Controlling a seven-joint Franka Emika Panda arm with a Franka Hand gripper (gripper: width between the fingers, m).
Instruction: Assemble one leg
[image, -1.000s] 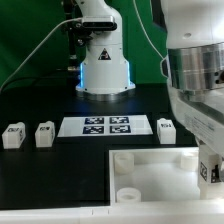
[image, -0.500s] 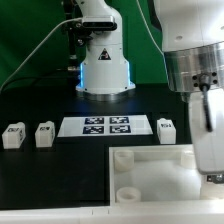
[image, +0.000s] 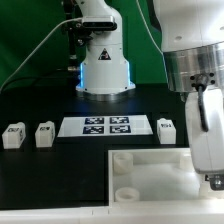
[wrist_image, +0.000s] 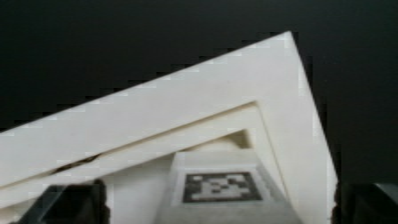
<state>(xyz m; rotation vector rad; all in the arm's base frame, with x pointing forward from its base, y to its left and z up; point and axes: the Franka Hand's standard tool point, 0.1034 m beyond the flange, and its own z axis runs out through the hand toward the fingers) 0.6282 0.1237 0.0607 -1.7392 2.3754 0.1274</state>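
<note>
1. One leg is what we're after, and the large white square panel with round corner sockets (image: 150, 170) shows one leg standing in its near right corner socket — the fitting is not yet done.
2. Three small white stubby tagged blocks sit loose on the black table (image: 40, 100), all beyond the panel's far edge: one leg (image: 166, 129) just off the panel's far edge, another leg (image: 44, 134) and a third leg (image: 12, 135) well off toward the exterior view's left.
3. Between those, also beyond the panel's far edge, lies the marker board (image: 105, 126), carrying only its tags.
4. Over the panel's edge at the exterior view's right, the gripper (wrist_image: 222, 205) hangs low; the wrist view shows a tagged white block (wrist_image: 221, 180) sitting between its dark fingers (wrist_image: 71, 205), against the panel.
5. Fingers look spread either side of that block; they are open, not gripping it.
6. Sockets: the near left round corner socket (image: 125, 195) and the far one (image: 121, 157) both look empty.
</note>
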